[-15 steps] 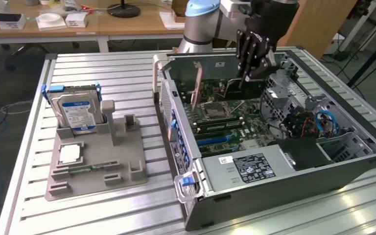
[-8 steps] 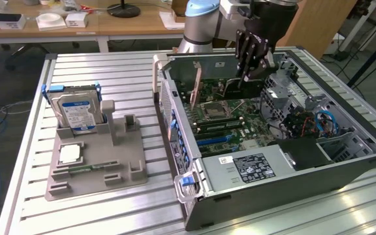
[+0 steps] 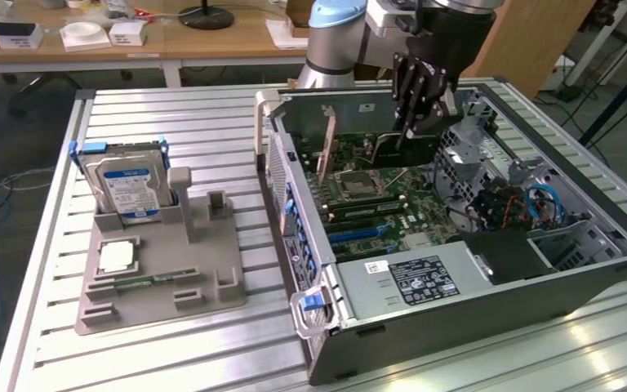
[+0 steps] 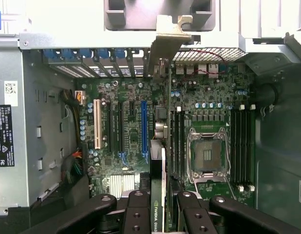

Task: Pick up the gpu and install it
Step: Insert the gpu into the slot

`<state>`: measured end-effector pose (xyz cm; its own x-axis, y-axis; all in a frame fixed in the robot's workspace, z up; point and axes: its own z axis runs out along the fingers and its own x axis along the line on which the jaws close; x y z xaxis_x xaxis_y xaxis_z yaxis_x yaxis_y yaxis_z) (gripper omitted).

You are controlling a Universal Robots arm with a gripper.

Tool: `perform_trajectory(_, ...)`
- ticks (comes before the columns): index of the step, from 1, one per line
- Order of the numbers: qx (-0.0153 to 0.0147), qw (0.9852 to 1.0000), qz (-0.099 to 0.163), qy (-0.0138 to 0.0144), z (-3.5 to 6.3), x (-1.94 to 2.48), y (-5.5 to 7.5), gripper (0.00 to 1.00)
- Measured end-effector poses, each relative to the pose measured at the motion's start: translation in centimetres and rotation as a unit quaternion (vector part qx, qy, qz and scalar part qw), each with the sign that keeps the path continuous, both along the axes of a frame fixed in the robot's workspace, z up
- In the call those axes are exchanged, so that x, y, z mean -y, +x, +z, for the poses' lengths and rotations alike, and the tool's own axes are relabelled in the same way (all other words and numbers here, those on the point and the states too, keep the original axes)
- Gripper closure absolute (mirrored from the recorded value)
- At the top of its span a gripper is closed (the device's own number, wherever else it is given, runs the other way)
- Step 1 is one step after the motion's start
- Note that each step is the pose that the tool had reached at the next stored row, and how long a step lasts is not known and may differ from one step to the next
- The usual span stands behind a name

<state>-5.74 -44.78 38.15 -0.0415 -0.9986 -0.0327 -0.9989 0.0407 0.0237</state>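
We see one tool [image 3: 414, 131] clamped on the one gpu [image 3: 341, 122], which hangs upright inside the open computer case [image 3: 488, 327] over its motherboard [image 3: 401, 212], one end hidden behind the tool and any slot contact unclear, with one hard drive [image 3: 128, 188] standing outside the case.

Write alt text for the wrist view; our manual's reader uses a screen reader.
The fingers hold the gpu edge-on over the motherboard inside an open computer case. Its silver bracket sits by the case's rear slots. A blue slot runs alongside.
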Motion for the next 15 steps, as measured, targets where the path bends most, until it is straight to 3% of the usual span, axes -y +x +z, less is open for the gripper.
perform_trajectory(15,0.0,1.0,0.0,0.0,-0.1,0.0,0.0,0.74)
